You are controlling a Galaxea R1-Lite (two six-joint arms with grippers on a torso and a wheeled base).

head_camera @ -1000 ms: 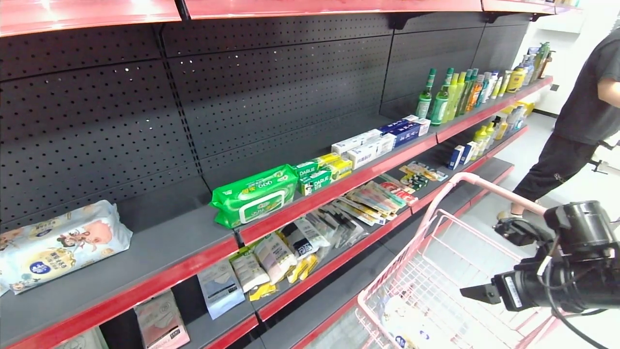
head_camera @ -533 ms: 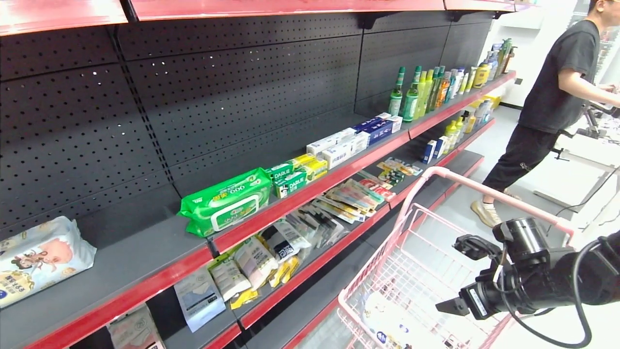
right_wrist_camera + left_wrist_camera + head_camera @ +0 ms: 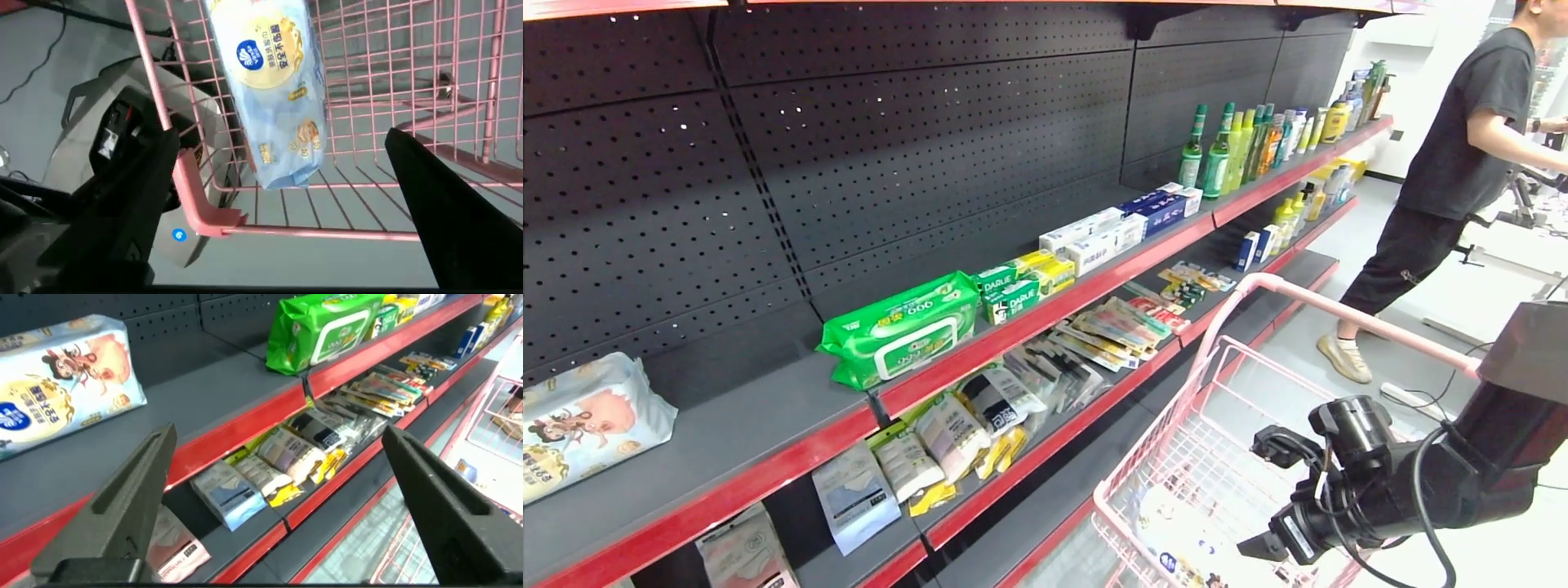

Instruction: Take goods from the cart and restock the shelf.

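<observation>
Since the wipes pack (image 3: 274,82) lies in the cart (image 3: 208,216), the right hand (image 3: 278,139) hangs released above it; the left hand (image 3: 278,431), also released, faces the shelf (image 3: 204,384).

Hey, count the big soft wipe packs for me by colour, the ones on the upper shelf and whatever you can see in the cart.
Green: 1, the green pack on the shelf
Pale blue: 2, the shelf pack and the cart pack in the cart
Total: 3
</observation>
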